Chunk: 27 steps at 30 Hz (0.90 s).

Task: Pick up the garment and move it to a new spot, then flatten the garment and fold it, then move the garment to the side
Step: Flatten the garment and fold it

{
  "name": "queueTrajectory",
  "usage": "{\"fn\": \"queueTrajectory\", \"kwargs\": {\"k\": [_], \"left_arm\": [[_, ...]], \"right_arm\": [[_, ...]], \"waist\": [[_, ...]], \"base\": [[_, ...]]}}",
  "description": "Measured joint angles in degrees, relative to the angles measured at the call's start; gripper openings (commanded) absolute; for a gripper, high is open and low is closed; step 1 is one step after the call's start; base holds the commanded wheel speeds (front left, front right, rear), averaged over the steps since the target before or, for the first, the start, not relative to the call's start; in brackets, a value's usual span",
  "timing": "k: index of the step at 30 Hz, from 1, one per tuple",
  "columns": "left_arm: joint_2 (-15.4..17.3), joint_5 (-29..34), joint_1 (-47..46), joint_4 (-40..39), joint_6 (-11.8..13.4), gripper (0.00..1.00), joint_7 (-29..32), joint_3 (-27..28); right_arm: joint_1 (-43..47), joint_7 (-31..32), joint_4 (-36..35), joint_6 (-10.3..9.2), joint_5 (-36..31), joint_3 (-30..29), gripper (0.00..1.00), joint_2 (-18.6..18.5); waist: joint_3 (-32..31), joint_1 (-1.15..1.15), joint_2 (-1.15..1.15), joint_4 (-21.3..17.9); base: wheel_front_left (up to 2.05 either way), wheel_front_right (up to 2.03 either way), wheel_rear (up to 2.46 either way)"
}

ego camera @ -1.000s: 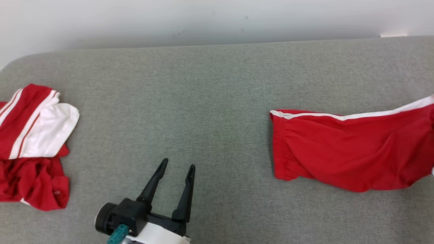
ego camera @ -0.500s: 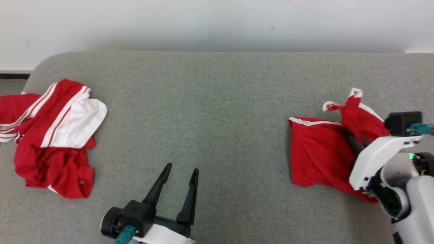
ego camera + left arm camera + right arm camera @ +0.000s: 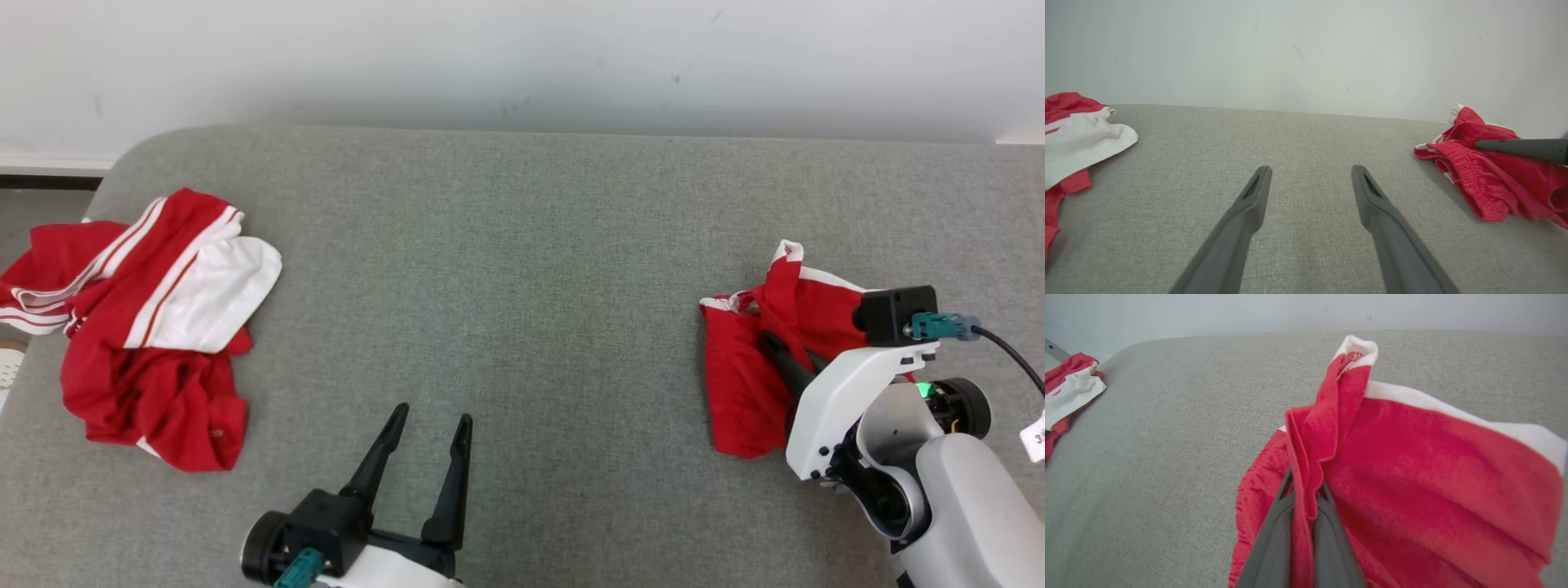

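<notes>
Over at the right end of the grey cushion [image 3: 522, 245], the right gripper [image 3: 788, 355] is clamped tight on a fold of the red shorts [image 3: 739, 384]. In the right wrist view, several layers of cloth are squeezed between its two dark fingers, with a white-tipped corner standing up above them. The rest of the shorts sags onto the cushion in a bunch. The left gripper [image 3: 432, 412] hangs over the bare middle with its fingers spread wide, holding nothing.

This looks to me like the start of folding the shorts over in place. From where I stand I can't quite say whether the pinch is on a leg hem or a side seam.

To do it well, the arm should keep the lower layer lying on the cushion. It should then lay the held end steadily over that layer, because a pinch this small could slip if jerked. Setting the held end down flat and drawing the cloth out would leave less to smooth afterwards. The left gripper is too far off to catch a second corner.

The shorts are bright red, thin and limp, with a gathered elastic waistband [image 3: 1470, 179] and a white stripe [image 3: 1453, 408] along one edge. A separate heap of red and white clothes [image 3: 155, 327] lies well apart at the left end.
</notes>
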Motion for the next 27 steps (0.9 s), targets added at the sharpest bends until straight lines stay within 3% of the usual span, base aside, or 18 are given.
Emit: {"fn": "queueTrajectory", "kwargs": {"k": [1, 3, 4, 13, 19, 27], "left_arm": [[-0.05, 0.02, 0.06, 0.12, -0.08, 1.00, 0.01, 0.12], [-0.14, 0.04, 0.19, 0.30, -0.11, 1.00, 0.00, 0.34], [-0.19, 0.09, 0.23, 0.40, -0.13, 1.00, 0.00, 0.49], [-0.52, 0.30, 1.41, 1.27, -0.09, 1.00, 0.01, 2.14], [-0.64, 0.53, 2.90, 1.97, -0.02, 1.00, 0.01, 3.27], [-0.71, 1.05, 5.88, 1.25, 0.74, 1.00, 0.01, 5.97]], "right_arm": [[0.01, -0.10, 0.07, 0.00, 0.08, 0.34, 0.04, 0.02], [0.02, -0.13, 0.02, 0.00, 0.56, 1.66, 0.47, -0.03], [0.09, -0.15, -0.11, 0.00, 0.92, 2.38, 1.00, 0.02], [2.28, -1.92, -5.05, 0.00, 5.82, 9.70, 1.00, -0.53], [7.25, -4.92, -10.44, 0.00, 7.47, 13.90, 1.00, -2.83], [15.60, -14.84, -14.48, 0.00, 0.66, 10.60, 1.00, -7.45]], "waist": [[-0.10, 0.00, 0.00, 0.00], [-0.34, 0.00, 0.00, -0.02], [-0.45, 0.00, 0.00, -0.04], [-2.01, 0.00, 0.00, -1.04], [-4.42, 0.01, 0.00, -2.12], [-7.91, 0.00, 0.00, -3.73]], "base": [[0.00, 0.00, 0.00], [0.00, 0.00, 0.00], [0.00, 0.00, 0.00], [0.00, 0.00, 0.00], [0.00, 0.00, 0.00], [0.00, 0.00, 0.00]]}}
